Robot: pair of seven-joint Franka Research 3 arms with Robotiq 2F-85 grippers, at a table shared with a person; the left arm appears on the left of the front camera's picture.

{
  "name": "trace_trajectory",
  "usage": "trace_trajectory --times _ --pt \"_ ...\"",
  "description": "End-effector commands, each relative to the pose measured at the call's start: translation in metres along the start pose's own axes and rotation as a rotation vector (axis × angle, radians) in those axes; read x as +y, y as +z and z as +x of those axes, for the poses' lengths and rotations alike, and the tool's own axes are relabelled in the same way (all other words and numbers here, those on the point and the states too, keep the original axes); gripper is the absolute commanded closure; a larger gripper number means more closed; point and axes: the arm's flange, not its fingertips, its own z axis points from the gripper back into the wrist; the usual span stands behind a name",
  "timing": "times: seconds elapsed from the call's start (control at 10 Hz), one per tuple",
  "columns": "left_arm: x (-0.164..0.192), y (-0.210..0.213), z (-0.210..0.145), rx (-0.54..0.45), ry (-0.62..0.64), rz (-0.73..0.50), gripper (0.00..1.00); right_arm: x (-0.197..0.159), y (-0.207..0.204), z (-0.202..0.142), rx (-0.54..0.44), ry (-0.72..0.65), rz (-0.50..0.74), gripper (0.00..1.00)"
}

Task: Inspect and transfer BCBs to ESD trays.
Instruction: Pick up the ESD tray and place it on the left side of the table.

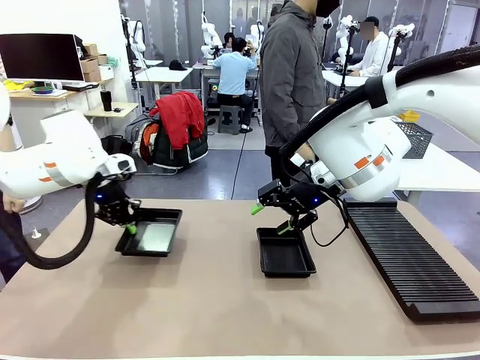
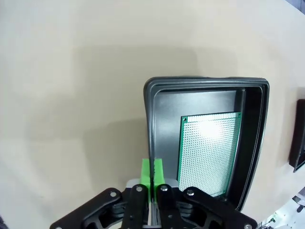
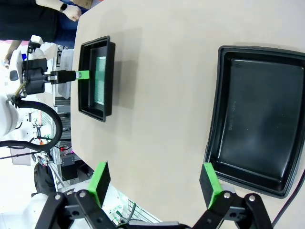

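Note:
A pale green BCB [image 1: 156, 237] [image 2: 209, 152] [image 3: 100, 81] lies flat in the left ESD tray [image 1: 174, 217] [image 2: 205, 85] [image 3: 90, 107]. My left gripper [image 1: 129, 225] [image 2: 152, 174] is shut with its green pads pinching that tray's near-left rim. The second ESD tray [image 1: 285, 259] [image 3: 257, 114] sits at the table's middle and holds nothing. My right gripper [image 1: 270, 217] [image 3: 155, 180] hangs open just above its far-left edge, with nothing between its fingers.
A long black ribbed rack [image 1: 409, 255] lies along the right side of the table. A person [image 1: 292, 75] in a grey jacket stands at the far edge. Bare table lies between the trays and along the front.

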Motion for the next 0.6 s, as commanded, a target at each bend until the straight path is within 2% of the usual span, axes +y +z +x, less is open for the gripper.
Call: trace_trajectory --times 0.0,0.3,0.5 --pt "0.043 0.012 -0.005 -0.003 0.001 -0.022 0.97 0.003 0.002 0.000 -0.001 -0.011 -0.022 0.00" --pt "0.109 0.021 -0.004 -0.004 0.049 -0.025 0.97 0.003 0.002 0.000 -0.001 -0.011 -0.022 0.00" --pt "0.132 0.019 -0.005 0.004 0.060 -0.026 0.97 0.003 0.002 0.000 -0.001 -0.011 -0.022 0.00"
